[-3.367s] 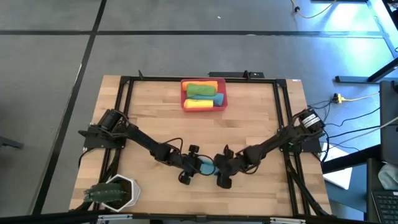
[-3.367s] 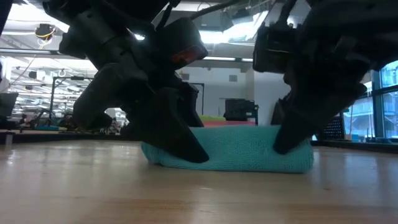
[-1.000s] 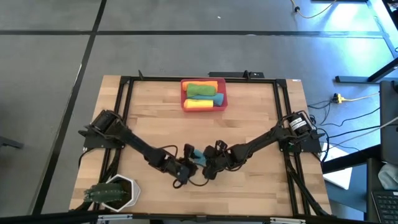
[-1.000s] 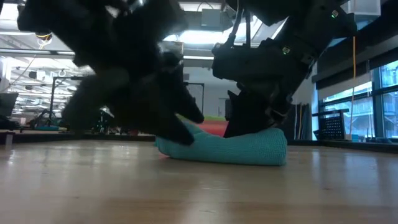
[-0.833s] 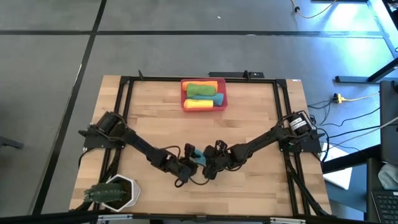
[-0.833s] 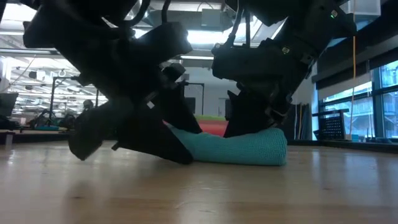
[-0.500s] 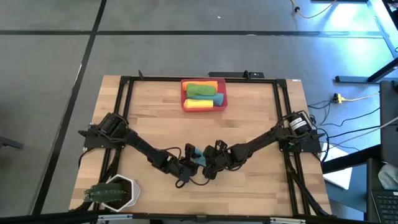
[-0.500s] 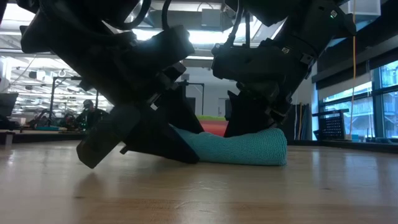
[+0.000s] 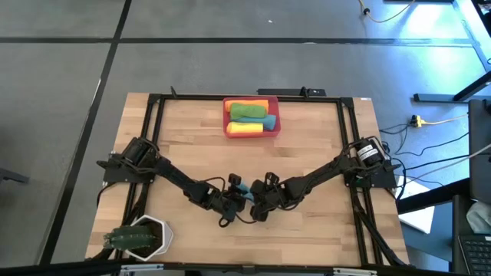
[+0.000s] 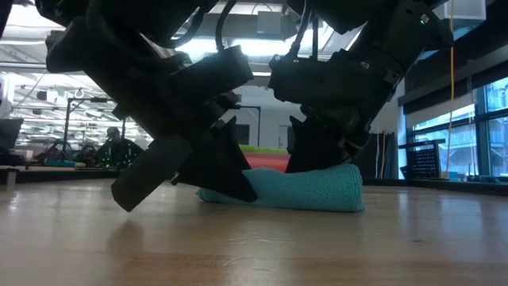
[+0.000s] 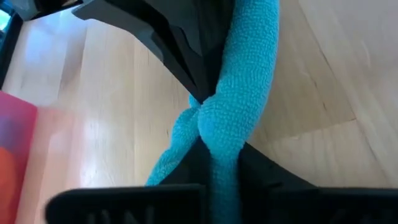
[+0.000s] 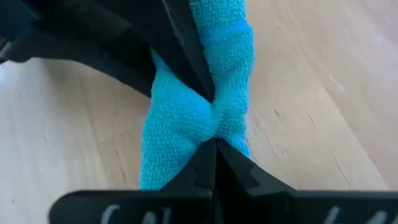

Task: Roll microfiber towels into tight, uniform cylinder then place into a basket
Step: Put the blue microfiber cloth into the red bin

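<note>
Rolled teal-blue microfiber towel (image 10: 305, 189) lies on the light wooden bench (image 9: 307, 153), near the middle of its front half, well apart from the basket.

Left end effector (image 9: 234, 201) at the roll's left end. Left wrist view: its two dark fingers (image 11: 261, 177) pinched tight on the cloth (image 11: 239, 106), squeezing it to a narrow waist. Closed on the towel.

Right end effector (image 9: 257, 205) just beside it, on the same roll. Right wrist view: fingers (image 12: 239, 168) drawn together to a point, teal towel (image 12: 186, 124) nipped between the tips. Closed on the towel.

Low view: both arms come down onto the roll from above; roll's underside touches the bench top, left end partly hidden behind the left end effector (image 10: 226, 171).

Small rectangular red-pink plastic basket (image 9: 227, 113) at the far edge of the bench, centre. Inside: a green roll (image 9: 245, 112), a yellow roll (image 9: 244, 128), an orange cloth (image 9: 261, 103), and a teal piece (image 9: 270, 123) at the right side.

White hexagonal pot with green plant (image 9: 138, 238) at the front-left corner.
</note>
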Available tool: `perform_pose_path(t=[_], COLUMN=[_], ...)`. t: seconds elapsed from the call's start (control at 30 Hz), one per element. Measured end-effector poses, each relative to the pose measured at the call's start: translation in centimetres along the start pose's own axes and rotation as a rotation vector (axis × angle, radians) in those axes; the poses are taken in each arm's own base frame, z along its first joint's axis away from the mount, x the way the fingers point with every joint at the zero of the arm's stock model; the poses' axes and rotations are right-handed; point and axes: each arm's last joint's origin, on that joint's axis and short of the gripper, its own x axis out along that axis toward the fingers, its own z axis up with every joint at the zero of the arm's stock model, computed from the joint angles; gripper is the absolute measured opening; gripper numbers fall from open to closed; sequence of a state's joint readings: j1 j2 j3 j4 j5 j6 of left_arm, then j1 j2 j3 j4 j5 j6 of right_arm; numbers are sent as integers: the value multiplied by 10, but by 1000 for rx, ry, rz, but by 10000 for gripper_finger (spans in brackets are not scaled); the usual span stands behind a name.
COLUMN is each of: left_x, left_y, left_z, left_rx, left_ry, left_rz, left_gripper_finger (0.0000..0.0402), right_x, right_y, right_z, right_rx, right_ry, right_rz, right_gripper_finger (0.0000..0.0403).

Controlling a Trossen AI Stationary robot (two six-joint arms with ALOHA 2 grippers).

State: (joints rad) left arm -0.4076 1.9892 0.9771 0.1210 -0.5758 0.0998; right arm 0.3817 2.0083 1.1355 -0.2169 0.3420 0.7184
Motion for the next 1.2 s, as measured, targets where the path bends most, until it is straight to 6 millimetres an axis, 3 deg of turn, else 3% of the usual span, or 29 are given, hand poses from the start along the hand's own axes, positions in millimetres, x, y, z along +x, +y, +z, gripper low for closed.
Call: perform_pose_path(t=[0.1,0.23,0.53,0.7,0.97,1.2], left_x=[0,0,-5,-16,-42,-50], left_y=[0,0,6,22,89,174], left_z=[0,0,4,7,21,12], left_rx=[-6,-30,-75,-90,-171,-242], left_ry=[1,-2,-6,12,-12,-1], left_rz=[-3,-17,-57,-58,105,276], left_gripper_finger=[11,9,6,5,4,4], right_x=[-6,-21,-83,-118,-150,-149], right_y=[0,2,11,12,7,5], right_z=[4,7,12,7,5,3], right_rx=[-9,-13,-44,-75,-96,-141], right_ry=[-15,-52,-232,-331,-424,-411], right_rz=[12,15,-54,-131,-197,-230], right_gripper_finger=[7,7,7,7,7,7])
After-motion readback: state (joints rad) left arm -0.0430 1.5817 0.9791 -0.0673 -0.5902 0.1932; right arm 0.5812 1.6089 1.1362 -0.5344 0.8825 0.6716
